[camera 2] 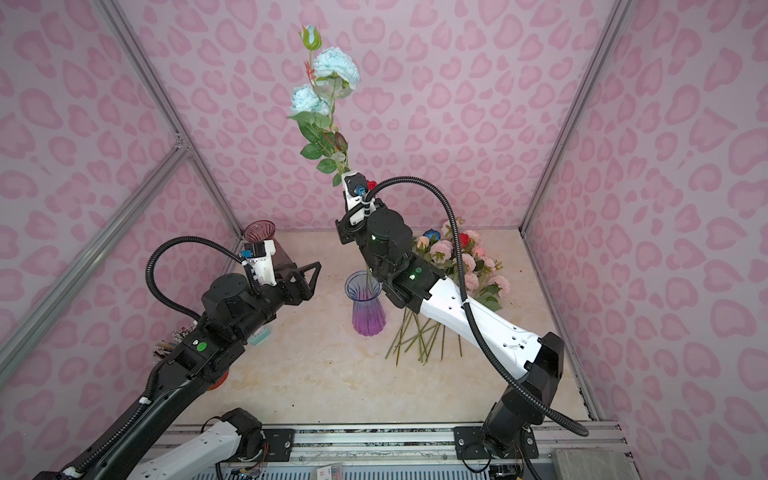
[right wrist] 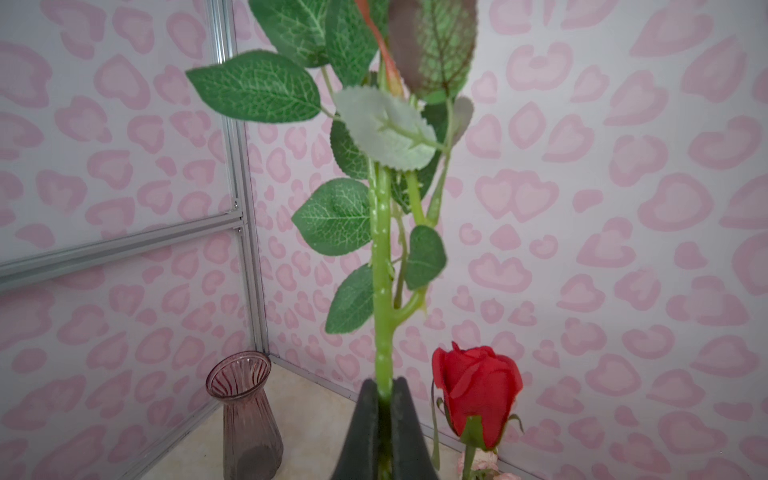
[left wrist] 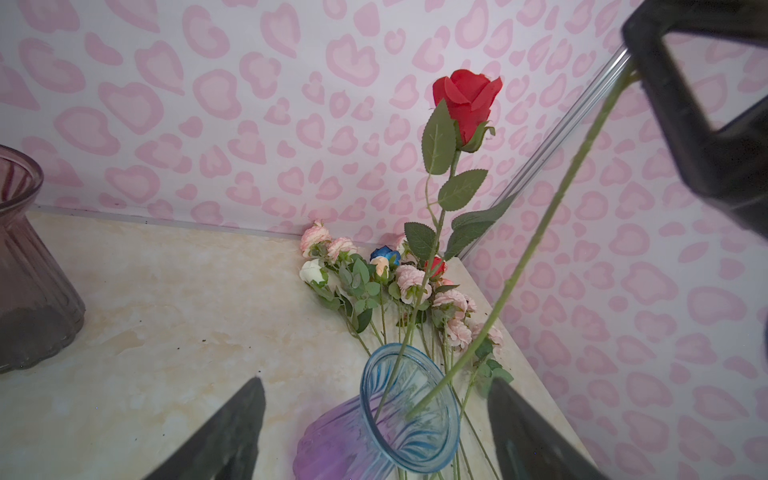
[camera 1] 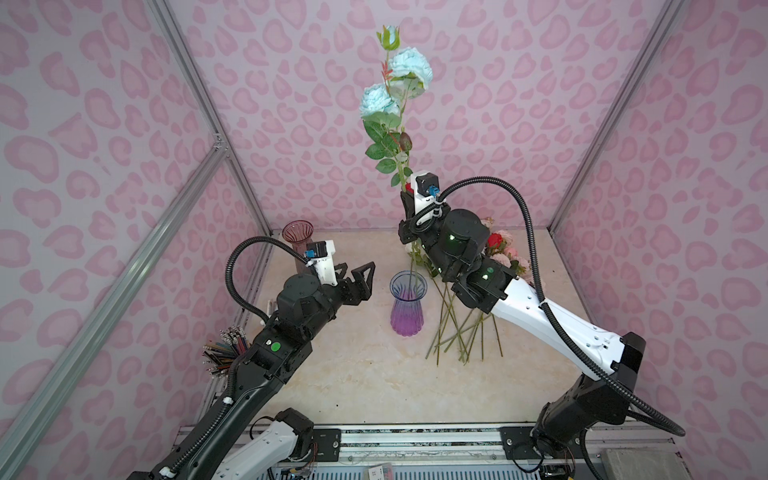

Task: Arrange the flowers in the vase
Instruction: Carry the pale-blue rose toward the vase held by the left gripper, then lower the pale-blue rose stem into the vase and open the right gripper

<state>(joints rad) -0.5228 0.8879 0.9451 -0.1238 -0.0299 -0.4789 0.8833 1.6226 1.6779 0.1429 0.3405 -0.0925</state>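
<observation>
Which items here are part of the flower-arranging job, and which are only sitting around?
Part of the job:
blue-purple vase
red rose, standing in it
light-blue flower stem, clamped by the right gripper
loose flowers on the table
left gripper, open and empty

Sitting around:
dark pink vase
pencils

Robotics lab booth: aluminium frame posts (camera 1: 202, 95) hold pink heart-patterned wall panels (camera 1: 540, 104) around a marble-look desk (camera 1: 353, 374), with two robot arms (camera 1: 552, 324) bolted to a metal rail (camera 1: 415, 434).

Rose (left wrist: 465, 104) and held stem (left wrist: 505, 291) crowd vase (left wrist: 363, 386) mouth; table (left wrist: 166, 311) alongside open.
</observation>
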